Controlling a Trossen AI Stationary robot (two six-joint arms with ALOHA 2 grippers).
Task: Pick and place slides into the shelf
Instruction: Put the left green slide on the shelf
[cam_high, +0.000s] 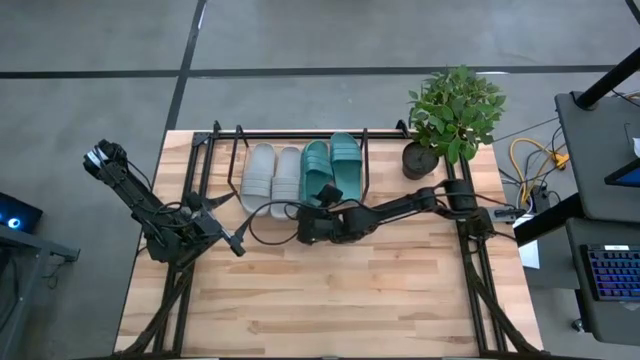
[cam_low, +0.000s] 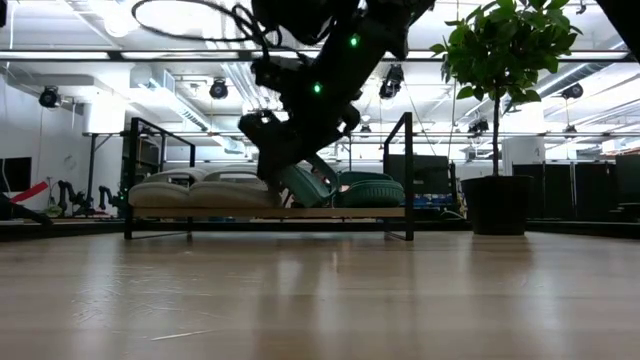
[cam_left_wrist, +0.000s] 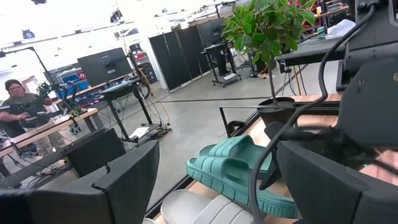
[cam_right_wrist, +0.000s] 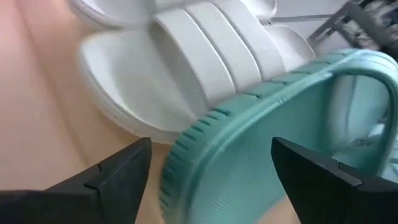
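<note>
The slides look like soft moulded rubber with a matt skin: the light grey ones (cam_right_wrist: 186, 56) smooth with broad ribbed straps, the teal ones (cam_right_wrist: 261, 149) finely grooved along the edge. The shelf (cam_low: 270, 212) pairs thin matt black metal tubing with a pale wooden board. The tabletop (cam_high: 330, 300) is light wood planking with a soft sheen, perhaps lacquered.

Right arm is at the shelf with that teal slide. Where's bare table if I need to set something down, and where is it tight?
Free: the wooden tabletop in front of both arms. Crowded: the shelf holds two grey slides and two teal slides, the right gripper open at its front edge; the potted plant fills the right rear corner.
</note>
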